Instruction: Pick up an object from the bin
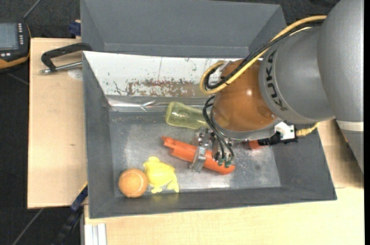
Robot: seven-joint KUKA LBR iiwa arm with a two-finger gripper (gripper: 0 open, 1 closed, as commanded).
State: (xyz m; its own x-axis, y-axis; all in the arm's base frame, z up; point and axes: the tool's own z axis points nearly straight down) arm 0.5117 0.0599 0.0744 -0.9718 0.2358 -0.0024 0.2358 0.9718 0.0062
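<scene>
In the near middle of the bin (173, 24) floor, the gripper (211, 157) is down low, right on top of a long orange plastic piece (178, 148). The piece lies flat, slanting from far-left to near-right, and its right end pokes out red-orange just past the gripper. The gripper tip touches or nearly touches it, hard to say which. Can't tell whether the gripper is apart, together or clamped, since its tip is dark and cluttered against the piece.

The arm (324, 65) comes in from the right, big grey body over the bin's right side, with an orange cover (243, 102) at the wrist and a yellow cable (289, 27) looping over it.

Other things on the floor:
- A pale yellow-green see-through cup (184, 115) lies on its side just far of the orange piece, near the far wall, its right end tucked under the wrist cover.
- A yellow toy (161, 174) sits at the near-left, close to the near wall, left of the gripper and apart from it.
- An orange ball (133, 182) sits just left of the yellow toy, touching or almost touching it.
- A small red bit (252, 144) shows right of the gripper under the wrist; can't tell what it is.

Nothing is heaped, and the items are spread singly.
</scene>
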